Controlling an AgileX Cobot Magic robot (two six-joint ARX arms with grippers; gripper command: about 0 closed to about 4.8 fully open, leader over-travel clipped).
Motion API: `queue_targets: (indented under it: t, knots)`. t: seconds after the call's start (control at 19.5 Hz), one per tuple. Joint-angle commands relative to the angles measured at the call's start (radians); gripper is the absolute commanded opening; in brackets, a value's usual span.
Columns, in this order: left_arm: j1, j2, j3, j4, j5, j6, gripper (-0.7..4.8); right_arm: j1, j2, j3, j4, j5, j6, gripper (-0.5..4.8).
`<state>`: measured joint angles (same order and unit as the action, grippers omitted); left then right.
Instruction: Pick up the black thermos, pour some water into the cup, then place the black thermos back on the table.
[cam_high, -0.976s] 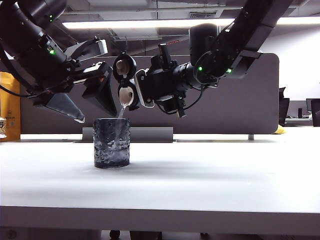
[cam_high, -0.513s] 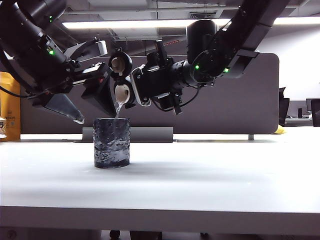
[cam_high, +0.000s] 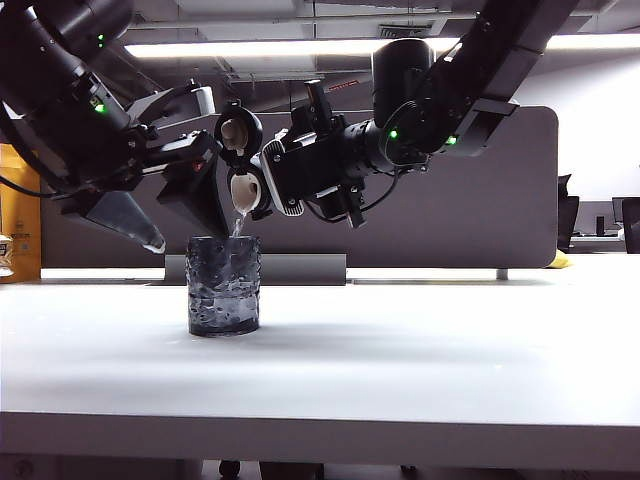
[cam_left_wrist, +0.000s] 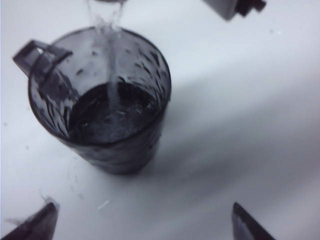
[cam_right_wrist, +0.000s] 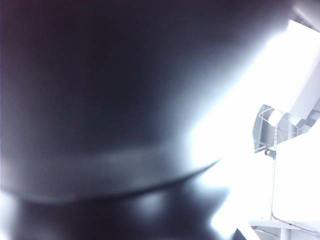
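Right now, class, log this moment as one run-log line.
phase: pouring | right gripper: holds tilted matte black thermos | stream into dimpled dark cup on white table | left gripper: open, beside cup

Left gripper (cam_high: 150, 215) raised, jaws wide — right gripper (cam_high: 285, 180) raised, clamped.

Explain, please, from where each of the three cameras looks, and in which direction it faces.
Exterior view: low at the table's front edge, facing level across it; both arms show, the right gripper tipping the black thermos over the cup.
Left wrist view: above the cup, looking down; the open left gripper shows only fingertips.
Right wrist view: pressed against the dark thermos body; no gripper is distinguishable.
Shared: exterior and left wrist views both show water falling into the cup.
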<state>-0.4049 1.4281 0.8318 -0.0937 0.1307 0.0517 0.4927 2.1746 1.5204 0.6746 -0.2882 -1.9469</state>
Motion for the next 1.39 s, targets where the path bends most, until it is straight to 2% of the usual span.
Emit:
queue_targets:
  t: [0.05, 0.82, 0.98, 1.13, 1.28, 1.39]
  knots:
    - [0.001, -0.004, 0.003, -0.003, 0.004, 0.001, 4.79, 0.003, -0.017, 0.011, 0.064, 0.0, -0.003, 1.39]
    - [0.001, -0.004, 0.003, -0.003, 0.001, 0.001, 4.79, 0.017, -0.017, -0.012, 0.061, -0.002, -0.013, 1.39]
    - [0.001, -0.004, 0.003, -0.003, 0.0, 0.001, 4.79, 0.017, -0.017, -0.014, 0.06, 0.01, 0.144, 1.39]
    - [0.001, -0.004, 0.003, -0.003, 0.001, 0.001, 4.79, 0.017, -0.017, -0.014, 0.059, 0.027, 0.22, 1.38]
    - [0.001, -0.004, 0.003, 0.005, 0.0, 0.001, 4.79, 0.017, -0.018, -0.014, 0.06, 0.028, 0.391, 1.38]
    - [0.001, -0.005, 0.013, 0.003, 0.001, 0.001, 4.79, 0.017, -0.021, -0.014, 0.061, 0.061, 0.555, 1.39]
